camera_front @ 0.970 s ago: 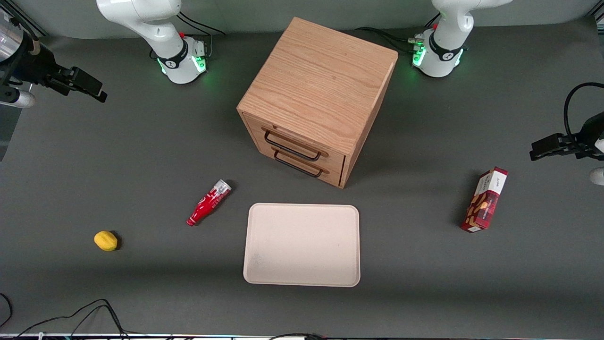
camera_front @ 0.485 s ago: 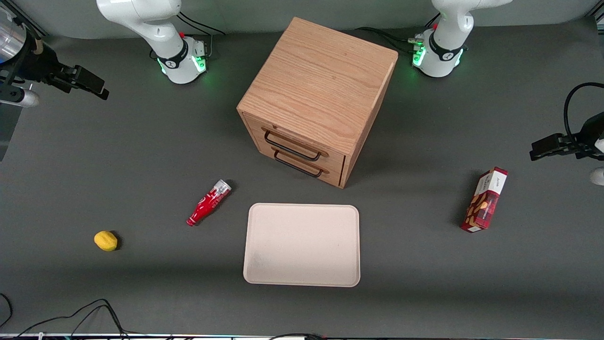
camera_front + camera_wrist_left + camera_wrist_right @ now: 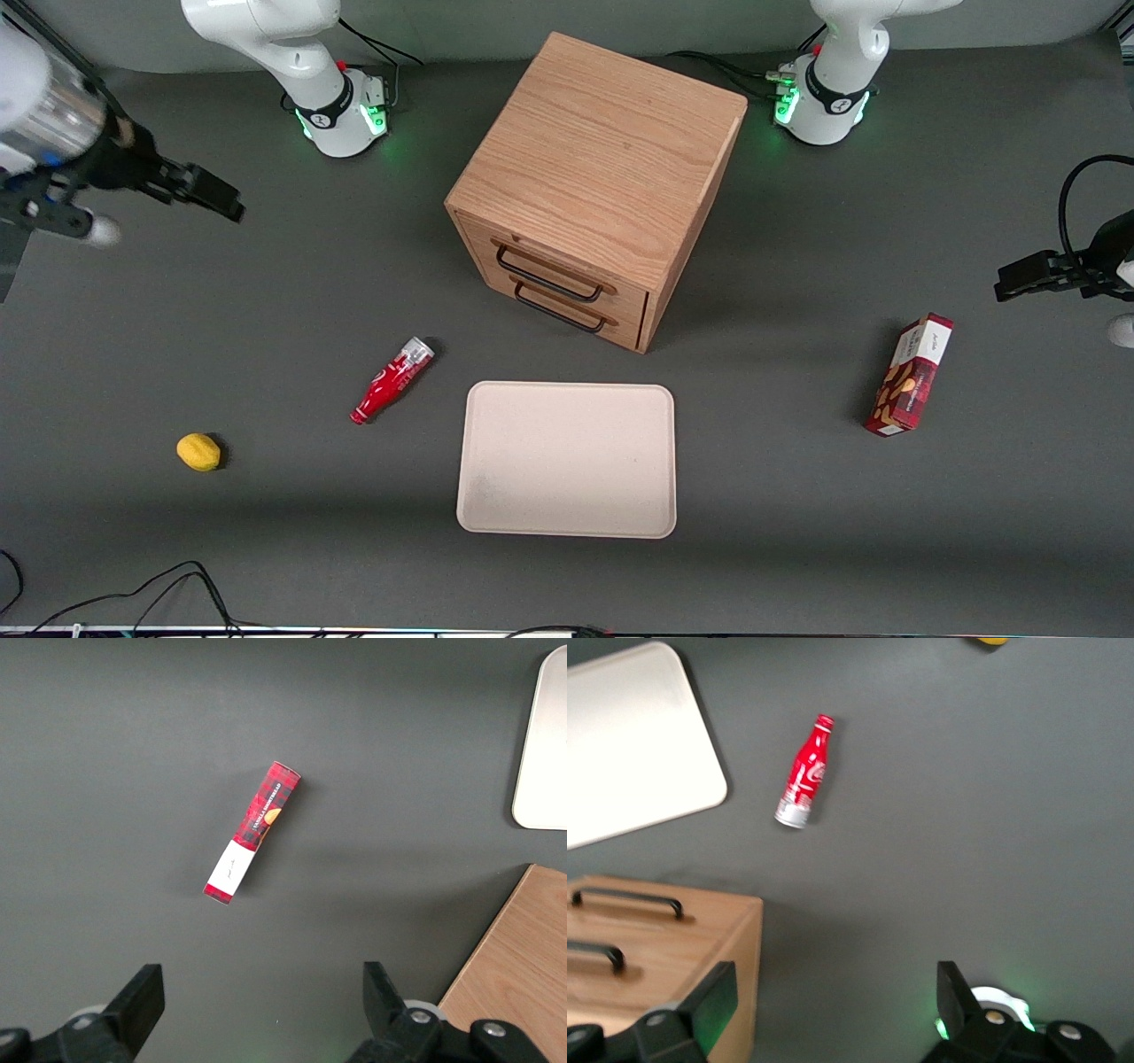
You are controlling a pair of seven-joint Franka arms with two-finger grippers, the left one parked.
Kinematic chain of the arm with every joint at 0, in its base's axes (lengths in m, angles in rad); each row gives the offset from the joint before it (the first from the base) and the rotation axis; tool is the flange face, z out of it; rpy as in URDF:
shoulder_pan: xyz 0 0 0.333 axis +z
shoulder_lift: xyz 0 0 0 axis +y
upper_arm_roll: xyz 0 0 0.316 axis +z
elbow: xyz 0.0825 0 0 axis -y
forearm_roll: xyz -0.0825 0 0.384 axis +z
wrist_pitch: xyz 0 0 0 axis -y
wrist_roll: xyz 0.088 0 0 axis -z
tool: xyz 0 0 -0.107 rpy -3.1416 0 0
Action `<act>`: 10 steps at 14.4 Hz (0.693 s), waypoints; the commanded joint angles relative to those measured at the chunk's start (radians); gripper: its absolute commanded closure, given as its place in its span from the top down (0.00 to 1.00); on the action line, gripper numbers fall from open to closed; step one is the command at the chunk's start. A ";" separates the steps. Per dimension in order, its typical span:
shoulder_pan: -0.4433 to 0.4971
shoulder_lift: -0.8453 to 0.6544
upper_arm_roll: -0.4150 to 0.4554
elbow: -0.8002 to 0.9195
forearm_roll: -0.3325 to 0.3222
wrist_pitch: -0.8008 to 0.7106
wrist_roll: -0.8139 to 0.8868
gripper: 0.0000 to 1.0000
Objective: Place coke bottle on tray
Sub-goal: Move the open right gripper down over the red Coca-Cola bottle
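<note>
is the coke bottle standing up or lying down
Lying down: the small red coke bottle rests lengthwise on the dark table, beside the beige rectangular tray. The pincer hangs open, well away.

A light wooden two-drawer cabinet (image 3: 598, 186) with black wire handles stands on the dark grey table (image 3: 177, 301). A small yellow lemon (image 3: 198, 451) lies toward the working arm's end, a red rectangular snack box (image 3: 910, 374) toward the parked arm's.

I see a dark grey table (image 3: 266, 292) carrying a wooden cabinet (image 3: 602, 168), a beige tray (image 3: 567, 461) nearer the camera, a bottle (image 3: 391, 381) lying beside the tray, a lemon (image 3: 198, 452), and a snack box (image 3: 912, 375). My gripper (image 3: 213, 197) hangs high above the table, fingers spread.
</note>
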 commanded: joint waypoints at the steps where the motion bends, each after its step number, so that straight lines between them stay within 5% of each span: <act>1: 0.001 0.148 0.045 0.040 0.020 0.087 0.194 1.00; 8: 0.007 0.397 0.068 -0.105 -0.001 0.426 0.394 1.00; 10: 0.010 0.463 0.068 -0.131 -0.050 0.500 0.468 1.00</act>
